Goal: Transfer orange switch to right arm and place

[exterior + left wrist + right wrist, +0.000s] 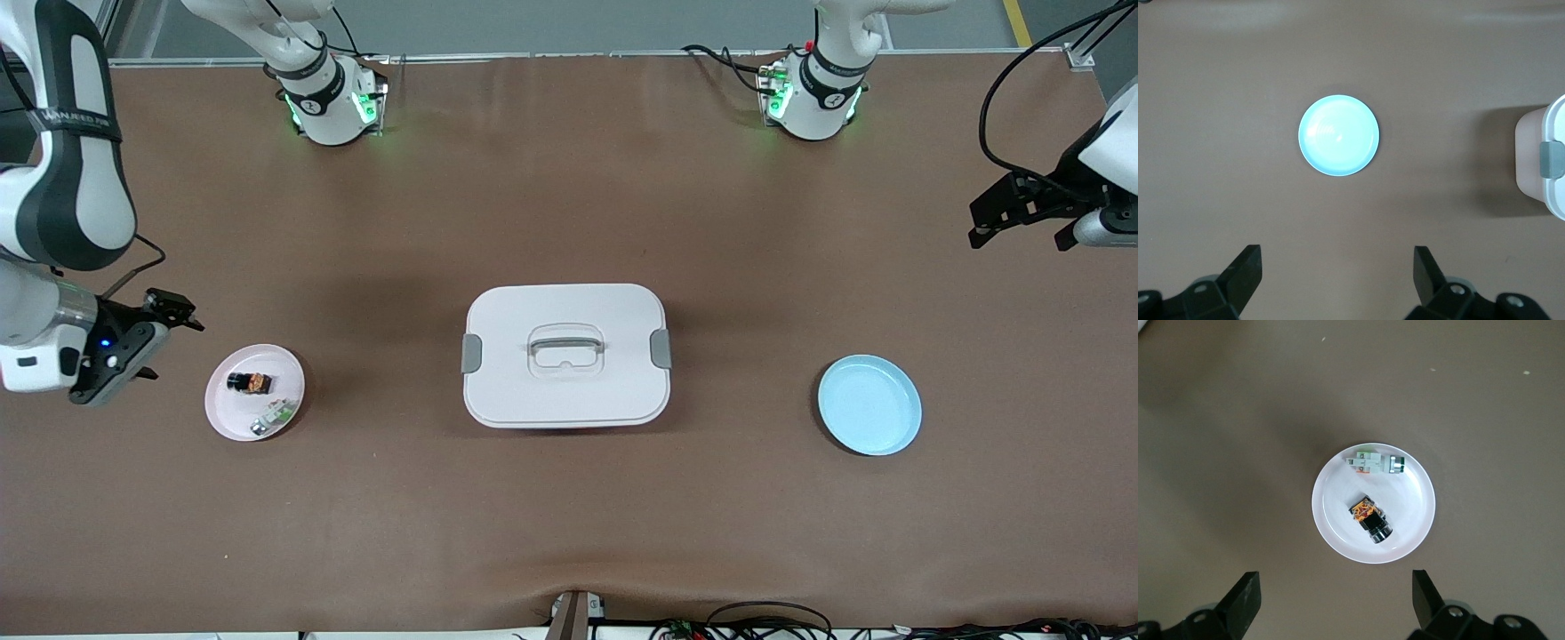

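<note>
Front view gives us the whole table: the orange switch (252,382) lies in a small pink plate (229,416) at the right arm's end, sharing it with a green-and-silver part (274,416) that sits nearer the camera. Neither piece is touching a robot.

Right gripper (151,342) hangs in the air just beside that pink plate, fingers spread wide and empty. Left gripper (1022,213) is up over bare table at the other end, well apart from the switch, its fingers also spread wide with nothing between them. Between the two ends sits a white lidded box (565,354), and a light blue plate (869,404) lies empty near the left arm's end.

Right wrist view looks straight down on it: the switch (1371,519) is black-bodied with orange at one end, lying on its side, its long axis running on a diagonal across the plate rather than square to the spread fingertips (1245,593). The green-and-silver part (1375,462) lies close by but apart from it.

Here's the hinge of the play: the switch is right next to the right gripper, while the left one has the whole table and the box to cross. Whichever claw goes in will, I'd judge, need to turn its wrist to straddle that diagonal body across its narrow width.
</note>
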Controlling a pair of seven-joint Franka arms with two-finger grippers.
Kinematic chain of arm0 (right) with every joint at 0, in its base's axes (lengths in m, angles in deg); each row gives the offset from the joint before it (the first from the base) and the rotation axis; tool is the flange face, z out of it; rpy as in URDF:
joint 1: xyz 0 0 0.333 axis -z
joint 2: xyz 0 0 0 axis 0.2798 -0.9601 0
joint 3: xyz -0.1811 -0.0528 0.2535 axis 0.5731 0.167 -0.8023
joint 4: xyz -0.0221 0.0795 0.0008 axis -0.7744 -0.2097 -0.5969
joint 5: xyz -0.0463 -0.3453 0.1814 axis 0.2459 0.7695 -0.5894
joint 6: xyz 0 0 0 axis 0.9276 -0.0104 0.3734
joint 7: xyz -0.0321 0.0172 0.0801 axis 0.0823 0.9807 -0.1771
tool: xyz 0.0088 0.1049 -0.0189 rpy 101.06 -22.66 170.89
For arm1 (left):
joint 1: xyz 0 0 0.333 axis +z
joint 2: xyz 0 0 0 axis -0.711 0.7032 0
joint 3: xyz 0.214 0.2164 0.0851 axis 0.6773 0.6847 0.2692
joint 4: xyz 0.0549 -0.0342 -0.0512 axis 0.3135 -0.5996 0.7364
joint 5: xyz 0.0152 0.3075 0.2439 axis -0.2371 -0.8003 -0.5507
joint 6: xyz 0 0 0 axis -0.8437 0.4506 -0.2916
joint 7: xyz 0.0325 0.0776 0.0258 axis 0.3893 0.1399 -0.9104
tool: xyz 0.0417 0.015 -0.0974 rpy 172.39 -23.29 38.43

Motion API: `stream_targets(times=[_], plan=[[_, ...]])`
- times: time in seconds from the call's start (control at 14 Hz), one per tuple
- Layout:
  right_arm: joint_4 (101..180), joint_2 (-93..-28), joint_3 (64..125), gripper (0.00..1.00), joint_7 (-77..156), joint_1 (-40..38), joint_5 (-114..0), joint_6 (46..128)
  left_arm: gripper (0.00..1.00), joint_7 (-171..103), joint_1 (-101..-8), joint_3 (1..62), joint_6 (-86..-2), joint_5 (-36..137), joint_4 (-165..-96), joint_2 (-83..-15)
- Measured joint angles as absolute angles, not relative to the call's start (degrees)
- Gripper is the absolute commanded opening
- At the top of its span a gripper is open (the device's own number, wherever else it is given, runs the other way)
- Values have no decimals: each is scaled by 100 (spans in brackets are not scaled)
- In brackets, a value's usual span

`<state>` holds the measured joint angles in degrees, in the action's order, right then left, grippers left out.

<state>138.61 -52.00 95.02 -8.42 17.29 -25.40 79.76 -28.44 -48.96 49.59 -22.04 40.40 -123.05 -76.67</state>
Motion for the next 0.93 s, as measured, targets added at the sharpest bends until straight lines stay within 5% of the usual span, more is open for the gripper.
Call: stream_targets(times=[0.93], plan=[[12948,-4627,9515,100,1379,2124,-2309,6415,100,-2845,-4892,4961,-2228,4040,-12322,-7657]])
